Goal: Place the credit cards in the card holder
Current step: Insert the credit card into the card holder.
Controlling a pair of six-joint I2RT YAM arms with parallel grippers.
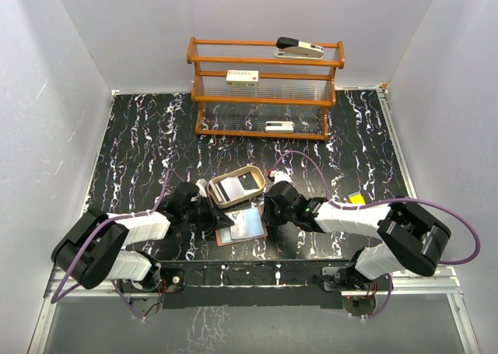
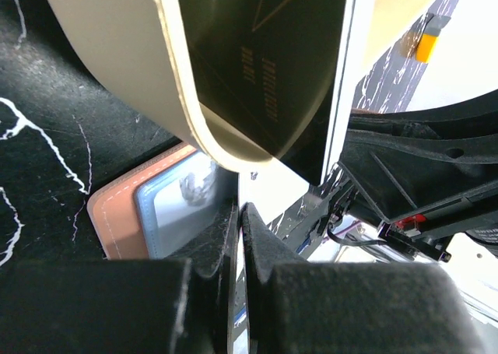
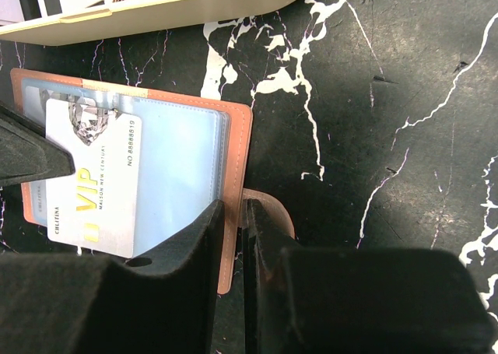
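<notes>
Right jaws [image 3: 235,214] fill the bottom of the right wrist view, and they're pinching the right-hand edge of the holder [image 3: 187,152], one finger on each side of the brown cover. The holder is lying open on the bench [image 3: 389,136], blue-grey pocket up. On that pocket sits the VIP card [image 3: 93,175], left of the jaws and clear of them. It reads "VIP" in gold, with "CHLITINA" along one edge and "NO" followed by a run of eights. Can't tell whether it's slipped under the pocket. A left finger [image 3: 35,155] comes in at the card's left edge. The tray [image 3: 156,12] is just beyond the holder.

Over to the left wrist: the left jaws [image 2: 240,222] are pressed together on the thin card [image 2: 280,191], seen almost edge-on, running straight away from the fingertips. The holder [image 2: 167,206] peeks out to the left, under the jaws. The tray [image 2: 117,50] looms overhead with a dark card [image 2: 264,58] in it, gold lettering too blurred to read.

From the top: left jaws [image 1: 212,214] and right jaws [image 1: 268,208] face each other, with the holder [image 1: 243,229] between them, slightly nearer the bases. The tray [image 1: 212,192] is just behind it, with cards [image 1: 233,187] inside. On the rack [image 1: 264,97] at the back, a white box [image 1: 242,77] carries red print too small to read.
</notes>
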